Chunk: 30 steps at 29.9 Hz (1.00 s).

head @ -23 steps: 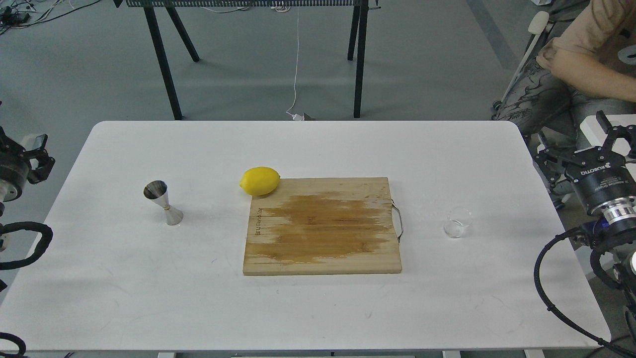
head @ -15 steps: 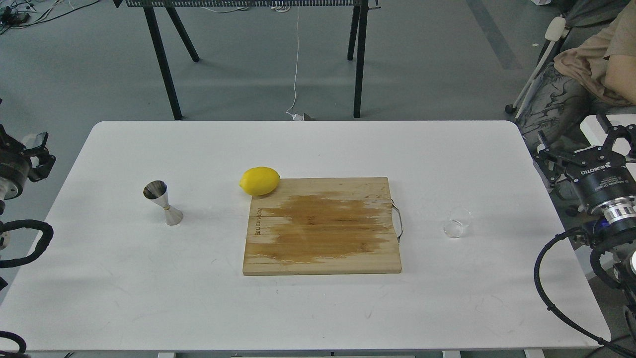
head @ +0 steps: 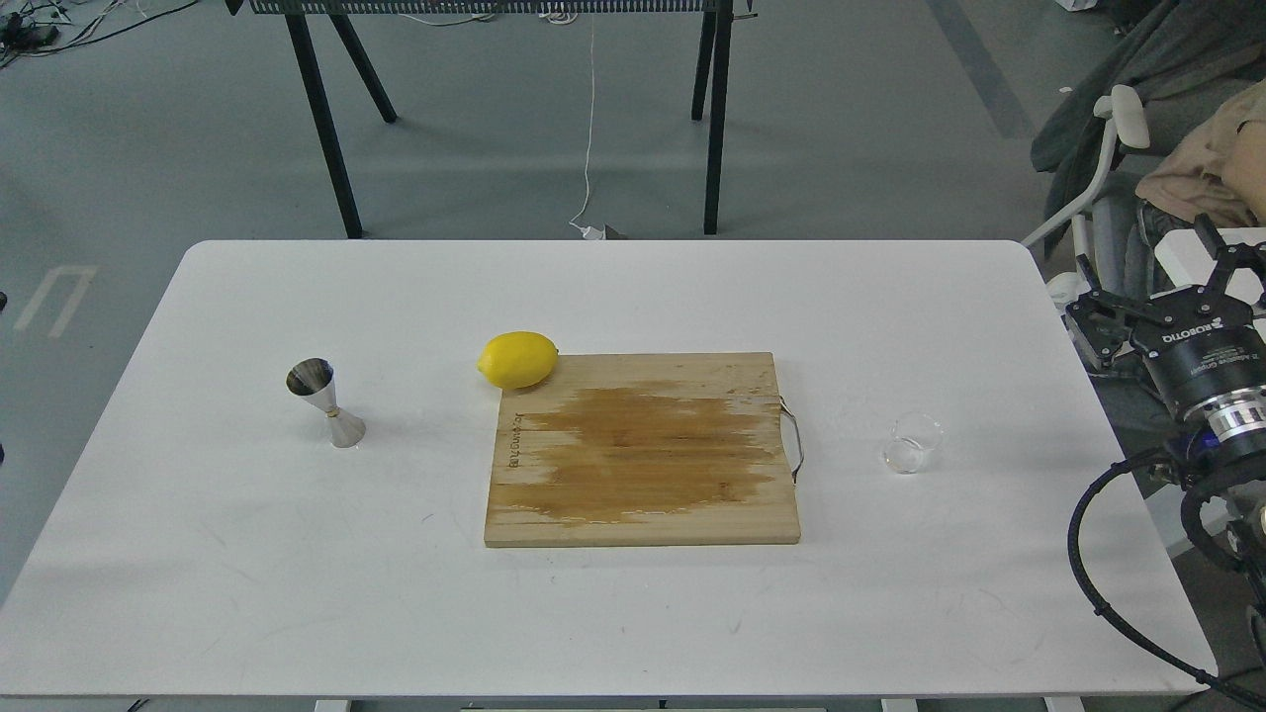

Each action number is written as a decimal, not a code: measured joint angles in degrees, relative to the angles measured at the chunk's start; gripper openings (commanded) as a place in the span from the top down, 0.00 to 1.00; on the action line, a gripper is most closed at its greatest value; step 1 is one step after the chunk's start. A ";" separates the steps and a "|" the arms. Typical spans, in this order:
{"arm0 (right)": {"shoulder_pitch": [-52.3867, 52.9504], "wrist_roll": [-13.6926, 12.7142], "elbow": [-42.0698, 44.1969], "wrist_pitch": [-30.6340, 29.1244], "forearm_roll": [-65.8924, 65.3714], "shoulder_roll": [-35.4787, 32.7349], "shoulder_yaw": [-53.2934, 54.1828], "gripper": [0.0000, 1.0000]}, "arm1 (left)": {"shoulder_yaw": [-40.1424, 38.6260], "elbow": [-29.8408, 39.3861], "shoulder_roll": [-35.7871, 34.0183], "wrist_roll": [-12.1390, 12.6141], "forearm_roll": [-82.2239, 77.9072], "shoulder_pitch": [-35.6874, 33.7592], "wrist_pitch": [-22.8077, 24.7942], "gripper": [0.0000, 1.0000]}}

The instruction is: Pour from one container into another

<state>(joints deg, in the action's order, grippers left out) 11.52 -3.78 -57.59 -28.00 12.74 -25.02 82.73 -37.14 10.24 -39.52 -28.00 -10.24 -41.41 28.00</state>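
Note:
A small clear glass cup (head: pixel 911 443) stands upright on the white table (head: pixel 633 613), right of the cutting board. The shiny steel hourglass jigger (head: pixel 325 403) stands upright far off on the table's left side. My right gripper (head: pixel 1153 281) hangs past the table's right edge, up and to the right of the glass cup, open with nothing between its fingers. My left arm and its gripper are out of view.
A wooden cutting board (head: pixel 643 450) with a wet patch and a metal handle lies mid-table between the two vessels. A yellow lemon (head: pixel 517 359) rests at its far left corner. A chair and a seated person (head: pixel 1202 168) are beyond the right edge.

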 measured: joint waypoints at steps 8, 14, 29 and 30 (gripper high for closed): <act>0.00 0.00 -0.39 0.00 0.07 -0.13 0.08 0.01 | 10.03 0.64 -3.26 0.00 -10.15 -11.65 0.04 0.00; 0.00 0.00 -0.44 0.00 0.07 -0.07 0.08 0.01 | 12.65 3.17 -3.52 0.00 -20.18 -15.87 -0.01 0.00; -0.94 0.08 -0.23 0.00 0.01 -0.17 0.24 0.01 | 13.28 45.69 -15.95 0.00 -56.95 -10.24 -2.16 0.00; -1.00 0.08 -0.19 0.00 0.01 -0.16 0.24 0.01 | 13.27 47.69 -17.10 0.00 -57.14 -8.83 -4.39 0.00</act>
<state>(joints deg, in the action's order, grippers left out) 10.52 -3.70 -57.78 -28.00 12.76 -25.18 82.97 -23.87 57.93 -56.62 -28.00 -67.38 -50.24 23.61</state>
